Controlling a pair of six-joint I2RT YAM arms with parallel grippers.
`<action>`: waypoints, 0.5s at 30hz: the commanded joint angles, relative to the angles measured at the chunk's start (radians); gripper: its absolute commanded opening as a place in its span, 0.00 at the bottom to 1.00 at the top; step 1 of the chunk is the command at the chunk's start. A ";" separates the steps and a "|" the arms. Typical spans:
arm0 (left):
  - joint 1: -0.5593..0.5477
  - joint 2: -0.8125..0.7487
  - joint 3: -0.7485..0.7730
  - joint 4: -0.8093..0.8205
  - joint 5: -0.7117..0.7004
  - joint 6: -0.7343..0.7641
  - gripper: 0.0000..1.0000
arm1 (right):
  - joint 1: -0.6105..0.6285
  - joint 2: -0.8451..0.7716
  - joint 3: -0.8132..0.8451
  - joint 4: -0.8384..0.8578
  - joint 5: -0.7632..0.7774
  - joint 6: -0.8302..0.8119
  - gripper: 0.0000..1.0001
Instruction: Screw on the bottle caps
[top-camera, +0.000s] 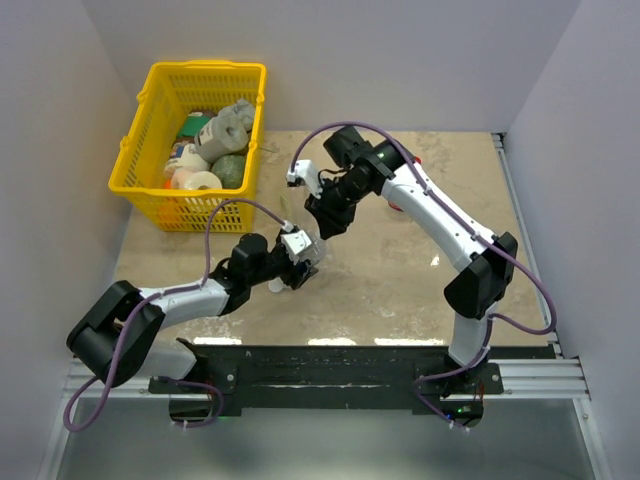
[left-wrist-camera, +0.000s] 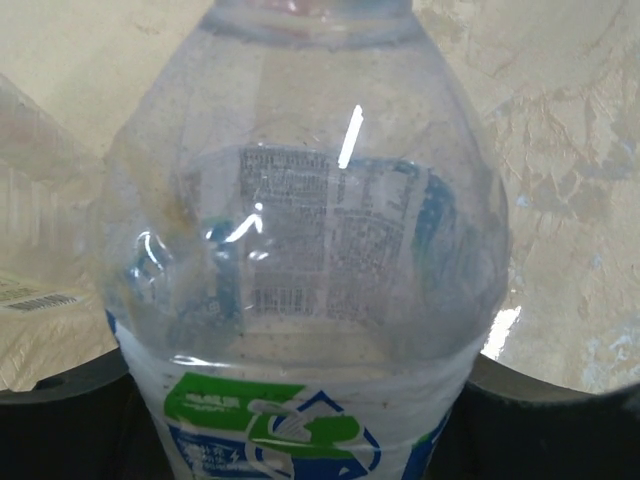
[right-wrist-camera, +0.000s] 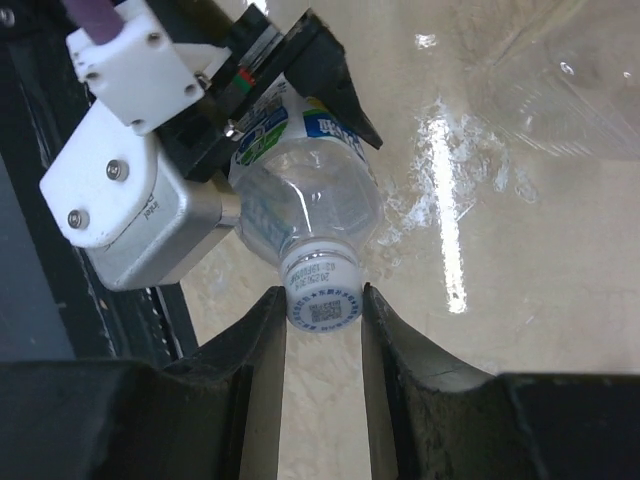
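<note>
Filling the left wrist view, the blue-labelled bottle (left-wrist-camera: 310, 260) is sitting clamped in the left gripper (left-wrist-camera: 300, 388), whose dark fingers (left-wrist-camera: 60, 385) are pressing its body from both sides near the label. That hold is stopping the bottle from turning and is aiming its neck at the other arm. On the neck, the white cap (right-wrist-camera: 322, 295) is sitting between the fingers of the right gripper (right-wrist-camera: 323, 335), which are pinching its sides, probably so that the wrist can twist it down the thread. How far it is threaded I cannot tell. Both grippers are meeting over the table (top-camera: 400, 280), near its middle. A second clear bottle (left-wrist-camera: 35, 240) is showing just beside the held one, and the yellow basket (top-camera: 190, 212) is standing well apart at the far left.
</note>
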 joint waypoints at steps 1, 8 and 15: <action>0.012 -0.027 0.059 0.318 -0.155 -0.229 0.00 | 0.012 0.000 -0.055 -0.129 -0.076 0.234 0.00; 0.009 -0.026 0.071 0.332 -0.132 -0.268 0.00 | 0.010 0.010 -0.060 -0.128 -0.077 0.294 0.00; 0.009 -0.012 0.074 0.312 -0.146 -0.229 0.00 | 0.009 0.014 -0.041 -0.144 -0.042 0.302 0.00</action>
